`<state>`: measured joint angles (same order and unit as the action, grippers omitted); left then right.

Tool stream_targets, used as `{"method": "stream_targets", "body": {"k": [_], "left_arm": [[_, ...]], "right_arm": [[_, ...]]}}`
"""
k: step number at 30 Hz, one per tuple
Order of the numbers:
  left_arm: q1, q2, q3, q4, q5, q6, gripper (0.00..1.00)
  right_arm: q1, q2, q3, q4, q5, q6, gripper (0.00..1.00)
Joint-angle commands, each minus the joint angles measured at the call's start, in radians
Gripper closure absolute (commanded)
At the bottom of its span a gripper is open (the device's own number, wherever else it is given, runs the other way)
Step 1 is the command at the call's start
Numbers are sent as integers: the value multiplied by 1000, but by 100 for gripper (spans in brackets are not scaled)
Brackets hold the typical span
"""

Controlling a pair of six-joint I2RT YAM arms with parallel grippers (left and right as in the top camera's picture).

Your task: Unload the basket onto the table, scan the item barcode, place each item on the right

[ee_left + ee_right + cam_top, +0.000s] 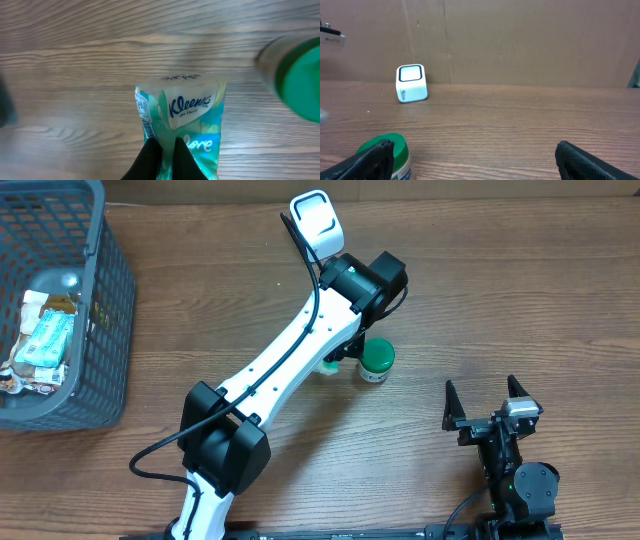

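Pinching the tissue pack [190,115] with fingers clamped shut, the left gripper [165,147] should next carry it to the scanner [315,220] (barcode facing it); the right gripper [482,395] sits spread apart.

The left arm [285,355] lay slantwise across the middle of the counter [520,290], walling its left half off from its right. The left pincer [165,147] was clamped on the tissue pack [182,120], and the green-capped bottle [377,359] stood just beside it, so little gap was left there. The white scanner [317,220] stood near the far edge, beyond the wrist. A grey basket [105,320] filled the left corner. Ahead of the wide-spread right pincer [485,412], the wood ran bare to the cardboard wall [520,40].
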<state>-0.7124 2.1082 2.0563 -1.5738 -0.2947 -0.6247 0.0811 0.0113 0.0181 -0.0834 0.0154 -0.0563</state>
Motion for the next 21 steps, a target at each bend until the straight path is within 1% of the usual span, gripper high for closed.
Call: {"method": "stream_targets", "body": {"k": [1,6,9,12,16,21], "left_arm": [[6,-2,-13,-14,-68,7,96],[6,-2,-90,-42,-159,-79,96],[7,-2,-151,-37,-188,-98,96],[7,-2,-217,-2,-191,-98,96],[7,-2,-330,91,-192,-116,96],[6,-2,-437,170,-213,-116,96]], "right_arm": [[3,-6,-10,2,10,-5,0],[3,-6,-10,2,10,-4,0],[3,-6,-10,2,10,-5,0],[3,-6,-10,2,10,-5,0],[3,-6,-10,2,10,-5,0],[3,-6,-10,2,10,-5,0]]}}
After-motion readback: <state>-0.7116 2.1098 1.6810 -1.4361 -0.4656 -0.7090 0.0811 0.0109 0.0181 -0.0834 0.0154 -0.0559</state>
